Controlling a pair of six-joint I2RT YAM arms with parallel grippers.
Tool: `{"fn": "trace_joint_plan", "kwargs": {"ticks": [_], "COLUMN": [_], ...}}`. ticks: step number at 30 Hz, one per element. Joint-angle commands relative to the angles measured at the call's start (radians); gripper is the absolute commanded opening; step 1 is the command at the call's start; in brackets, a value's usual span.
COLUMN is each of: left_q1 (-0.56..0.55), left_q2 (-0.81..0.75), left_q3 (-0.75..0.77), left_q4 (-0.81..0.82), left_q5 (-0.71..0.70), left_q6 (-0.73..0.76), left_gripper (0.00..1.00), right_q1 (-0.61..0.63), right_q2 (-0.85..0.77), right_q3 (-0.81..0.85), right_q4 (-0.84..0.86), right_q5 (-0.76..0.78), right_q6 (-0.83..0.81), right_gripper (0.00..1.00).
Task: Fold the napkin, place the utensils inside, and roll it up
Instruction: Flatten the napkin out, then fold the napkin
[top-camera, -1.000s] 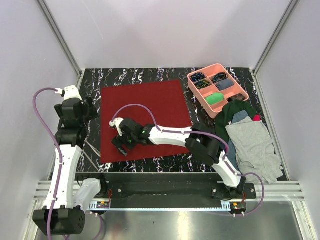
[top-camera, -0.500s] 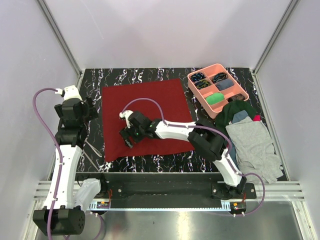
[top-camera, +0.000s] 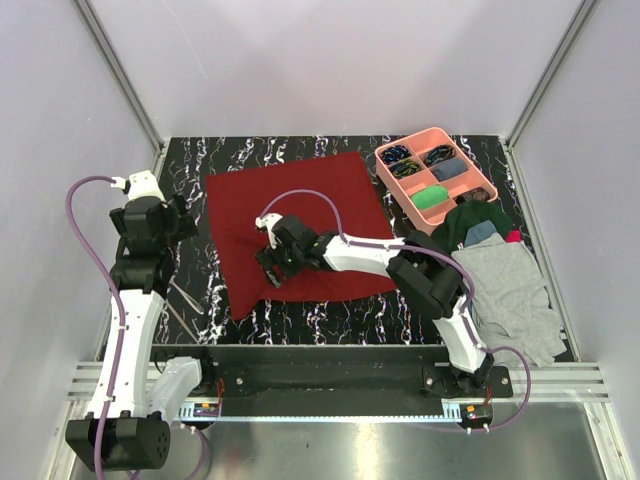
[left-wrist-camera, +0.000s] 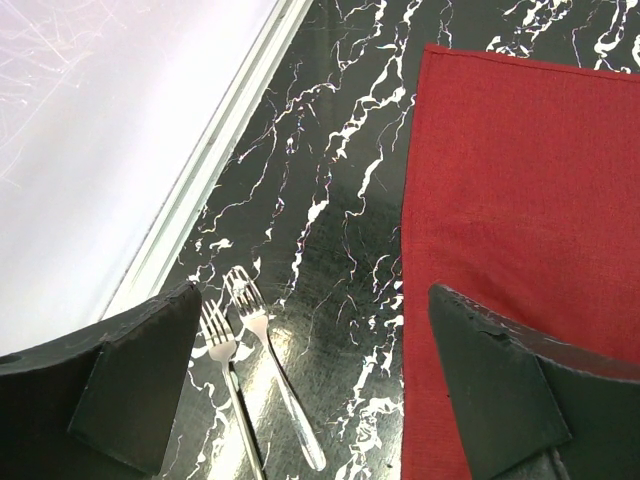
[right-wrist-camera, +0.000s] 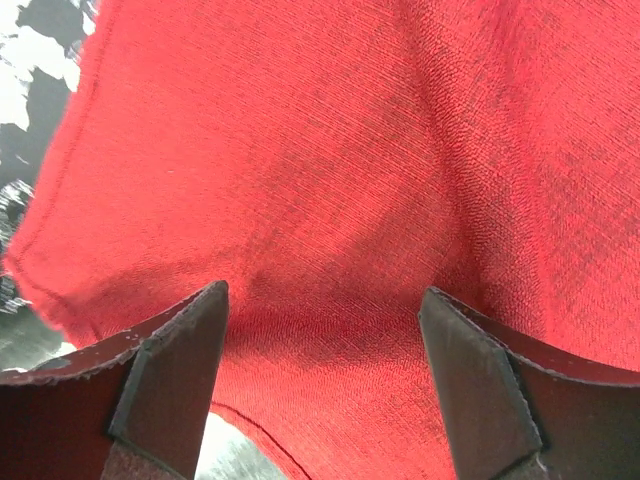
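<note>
One napkin (top-camera: 300, 205), two forks (left-wrist-camera: 262, 385), one pink tray (top-camera: 430, 226) and one clothes pile (top-camera: 505, 290) lie on the desk (top-camera: 330, 322). There are two arms.

The right tool (top-camera: 272, 270) has travelled from the napkin's near-left corner toward its middle. The cloth has slid right with it and now sits skewed, its near-left corner drawn to a point. That tool's jaws are spread wide on the cloth; I see nothing pinched. The left tool (left-wrist-camera: 315, 300) has not moved. It hangs fully spread and empty over bare desk.

The forks lie side by side near the desk's left rail. A wider dark strip now separates them from the napkin's left edge. The napkin's far-right corner is near the tray.
</note>
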Motion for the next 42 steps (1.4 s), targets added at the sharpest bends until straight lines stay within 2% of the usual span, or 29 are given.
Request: {"fn": "trace_joint_plan", "kwargs": {"ticks": [1, 7, 13, 25, 29, 38, 42], "left_q1": [0.003, 0.003, 0.003, 0.003, 0.003, 0.003, 0.003], "left_q2": [-0.010, -0.011, -0.007, -0.001, -0.001, -0.001, 0.001], "left_q3": [-0.004, -0.008, -0.008, -0.010, -0.008, -0.008, -0.010], "left_q4": [0.052, 0.052, 0.052, 0.054, 0.054, 0.054, 0.055], "left_q5": [0.011, 0.019, 0.031, 0.056, 0.061, 0.062, 0.062], "left_q6": [-0.013, -0.016, -0.022, -0.030, -0.033, -0.033, -0.033], "left_gripper": [0.99, 0.99, 0.99, 0.99, 0.99, 0.99, 0.99], "right_q1": [0.060, 0.200, 0.287, 0.327, 0.342, 0.384, 0.390], "right_q2": [-0.101, -0.132, -0.037, 0.121, 0.145, 0.185, 0.210], "right_q3": [-0.007, 0.028, 0.099, 0.204, 0.206, 0.201, 0.221], "right_q4": [-0.102, -0.052, 0.028, 0.108, 0.119, 0.123, 0.100], "right_q5": [0.098, 0.130, 0.059, 0.049, 0.070, 0.165, 0.200], "right_q6": [-0.099, -0.136, -0.150, -0.211, -0.231, -0.299, -0.310], "right_gripper": [0.84, 0.82, 0.75, 0.58, 0.55, 0.55, 0.50]}}
